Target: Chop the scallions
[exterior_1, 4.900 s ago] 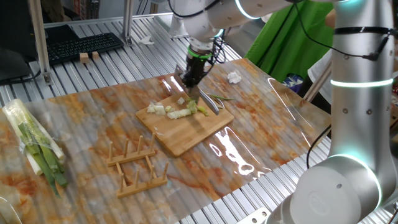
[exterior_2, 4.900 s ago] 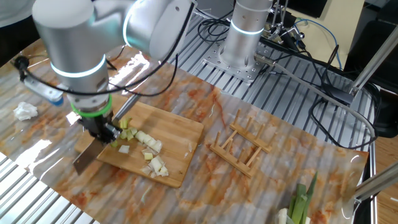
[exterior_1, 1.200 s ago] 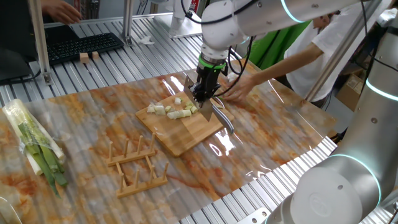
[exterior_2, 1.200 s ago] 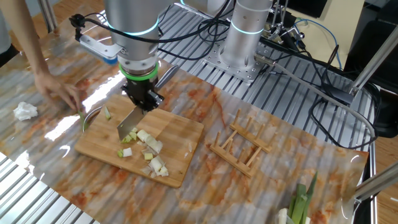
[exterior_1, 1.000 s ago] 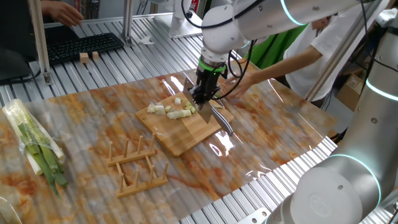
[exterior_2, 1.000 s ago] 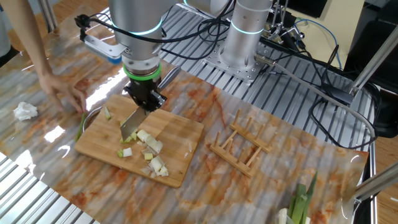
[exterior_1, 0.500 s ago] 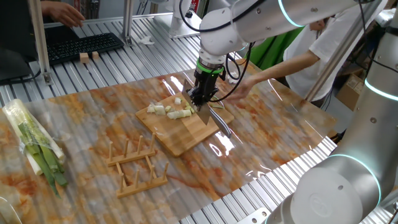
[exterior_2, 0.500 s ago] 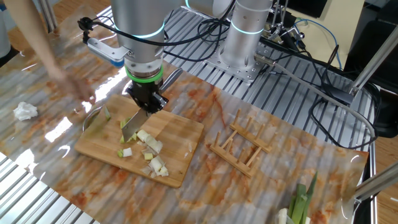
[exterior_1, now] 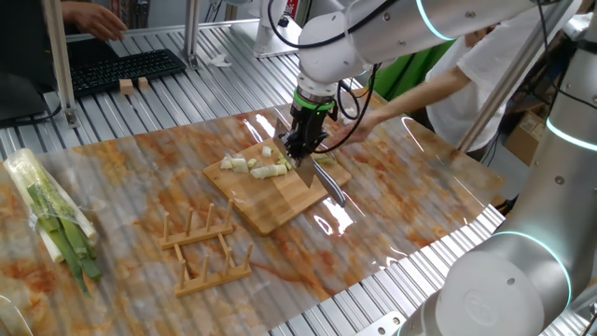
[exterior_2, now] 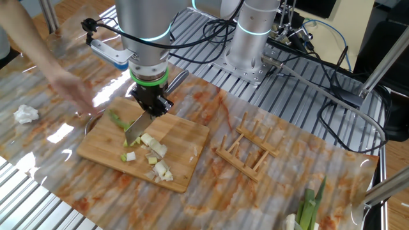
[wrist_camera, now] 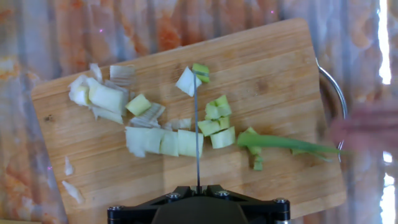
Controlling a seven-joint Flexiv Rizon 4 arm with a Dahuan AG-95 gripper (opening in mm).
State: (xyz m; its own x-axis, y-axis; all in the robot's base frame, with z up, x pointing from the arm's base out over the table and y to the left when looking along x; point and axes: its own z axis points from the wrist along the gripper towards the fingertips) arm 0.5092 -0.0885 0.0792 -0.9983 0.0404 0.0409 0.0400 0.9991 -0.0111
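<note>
Hand view: the pincer (exterior_2: 149,107) is gripping a knife (wrist_camera: 197,134) over cut scallions (wrist_camera: 180,142) on the board (wrist_camera: 261,59), light, soft pieces likely rolling unless pinned at the stalk.

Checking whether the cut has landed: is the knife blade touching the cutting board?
Cannot tell. The hand view shows the knife edge-on over the scallions; both fixed views show its blade over the cutting board.
</note>
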